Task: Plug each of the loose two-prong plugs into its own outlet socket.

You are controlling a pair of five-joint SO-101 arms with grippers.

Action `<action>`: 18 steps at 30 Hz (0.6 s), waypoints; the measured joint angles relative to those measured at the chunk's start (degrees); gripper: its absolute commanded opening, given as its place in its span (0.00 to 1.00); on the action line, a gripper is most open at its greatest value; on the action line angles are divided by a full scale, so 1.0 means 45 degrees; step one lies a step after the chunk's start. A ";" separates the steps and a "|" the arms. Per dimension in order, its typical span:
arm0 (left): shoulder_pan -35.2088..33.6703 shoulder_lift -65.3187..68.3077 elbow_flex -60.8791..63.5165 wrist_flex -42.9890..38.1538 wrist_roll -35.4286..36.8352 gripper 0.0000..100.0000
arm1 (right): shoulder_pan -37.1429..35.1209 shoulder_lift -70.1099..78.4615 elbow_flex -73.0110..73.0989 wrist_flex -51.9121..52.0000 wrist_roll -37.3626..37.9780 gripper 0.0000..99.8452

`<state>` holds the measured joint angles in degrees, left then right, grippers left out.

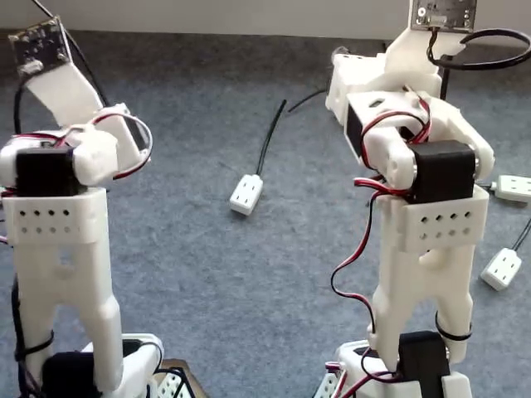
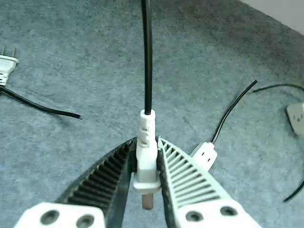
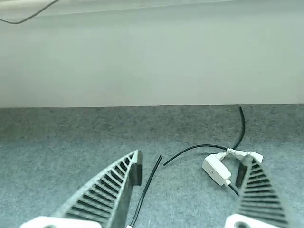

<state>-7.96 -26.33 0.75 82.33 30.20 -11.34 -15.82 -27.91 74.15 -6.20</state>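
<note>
One plug [image 2: 146, 164] is pinched upright in the left claw [image 2: 147, 145], closed on its white body. Its black cord [image 2: 147, 57] runs away from the wrist, and a brass prong points back toward the wrist camera. The nearest socket [image 2: 204, 155] lies loose on the grey counter [image 2: 52, 156] just beside the claw tip, with its own cord trailing off. The high view shows a similar one mid-counter [image 1: 246, 193], likely the same. A second socket [image 2: 296, 118] sits farther off at the frame edge. A spare plug [image 2: 5, 66] lies well apart, prongs pointing along the fabric, not yet plugged in.

The right claw [image 3: 190, 159] is open wide and holds nothing. It hovers over the counter with a loose black wire [image 3: 146, 187] between its fingers. A white connector [image 3: 216, 169] lies near one finger; I cannot tell if it is already mated.

Risks, judged from here:
- The prongs look to face away from the socket, so the plug needs turning. A narrow grip on a slick body could let it twist or slip.
- The socket is unheld, so pushing prongs into it would likely just slide it along the fabric unless the right claw pins it.
- The stiff cord could lever the plug off line or snag on an arm.
- Slight misalignment would jam the prongs on the socket face.
</note>
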 measured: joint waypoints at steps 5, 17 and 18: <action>0.0059 -0.1504 0.4122 -0.3673 0.2774 0.01 | 0.0000 0.0000 0.0000 0.0000 0.0000 0.31; 0.1778 -1.0530 1.3851 -1.2034 0.4982 0.01 | -0.0840 0.0000 -0.0078 0.0156 0.0000 0.31; 0.1836 -1.1253 1.4750 -1.2991 0.4982 0.01 | -0.0957 0.0000 -0.0098 0.0195 0.0000 0.31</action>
<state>0.31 -76.97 67.12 23.87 52.62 -15.65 -15.82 -28.35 75.03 -6.20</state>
